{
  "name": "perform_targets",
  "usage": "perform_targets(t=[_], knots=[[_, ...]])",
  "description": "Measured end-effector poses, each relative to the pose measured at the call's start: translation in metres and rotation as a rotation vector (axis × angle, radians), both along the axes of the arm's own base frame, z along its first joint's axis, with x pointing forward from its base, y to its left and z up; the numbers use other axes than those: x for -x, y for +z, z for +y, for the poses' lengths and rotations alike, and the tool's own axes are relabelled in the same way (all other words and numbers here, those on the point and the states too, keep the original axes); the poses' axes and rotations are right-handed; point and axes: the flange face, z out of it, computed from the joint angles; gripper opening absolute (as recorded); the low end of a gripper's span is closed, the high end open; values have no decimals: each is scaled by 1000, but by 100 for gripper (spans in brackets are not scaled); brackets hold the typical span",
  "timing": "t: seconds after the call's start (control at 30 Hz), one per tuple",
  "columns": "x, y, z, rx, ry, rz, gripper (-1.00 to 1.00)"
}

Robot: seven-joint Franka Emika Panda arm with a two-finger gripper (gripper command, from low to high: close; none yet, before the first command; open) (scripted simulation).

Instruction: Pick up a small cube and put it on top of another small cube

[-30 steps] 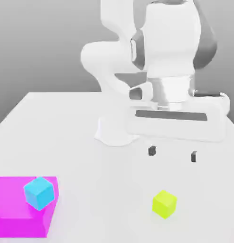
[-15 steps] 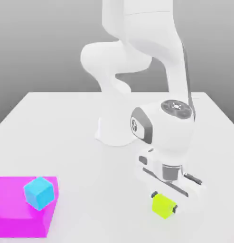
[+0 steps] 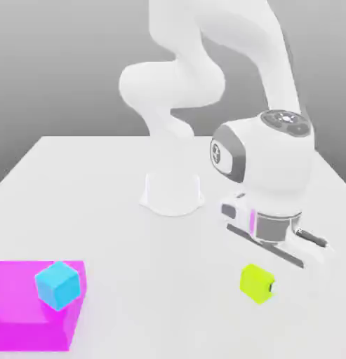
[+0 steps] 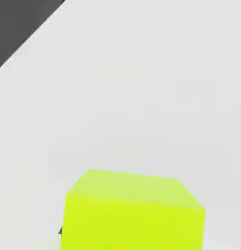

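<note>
The small lime cube point(image 3: 256, 282) is at the front right of the white table, between the fingers of my gripper point(image 3: 258, 285), which is shut on it. A dark fingertip point(image 3: 272, 286) shows against the cube's right side in the exterior view. The white hand hangs just above the cube. In the hand view the lime cube point(image 4: 132, 210) is very close, with table surface beyond it. The small cyan cube point(image 3: 58, 284) rests on top of the large magenta block point(image 3: 21, 319) at the exterior view's front left, far from the gripper.
The arm's white base point(image 3: 173, 193) stands at the middle of the table point(image 3: 98, 196), behind the cubes. Open table surface lies between the lime cube and the magenta block. The table's edge and a dark area beyond it point(image 4: 14, 24) show in the hand view.
The hand came down over the lime cube and its fingers shut on it. Since then the cube has shifted up and to the exterior view's right with the hand.
</note>
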Motion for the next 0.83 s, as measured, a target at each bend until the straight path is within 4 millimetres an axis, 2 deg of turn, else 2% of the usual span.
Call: perform_targets(t=[0.2, 0.4, 0.43, 0.5, 0.53, 0.7, 0.73, 0.77, 0.83], knots=[[-41, 17, 61, 0, 5, 0, -100], [-70, 33, 126, -2, 10, 1, -100], [-73, 25, 132, -2, 11, 1, -100], [-74, -4, 136, -2, 11, 1, -100], [-74, -18, 136, -2, 11, 2, 100], [-74, -18, 136, -2, 11, 2, 100], [-74, -25, 136, -2, 11, 2, 100], [-74, -20, 136, -1, 11, 2, 100], [-75, 6, 137, -1, 11, 3, 100]])
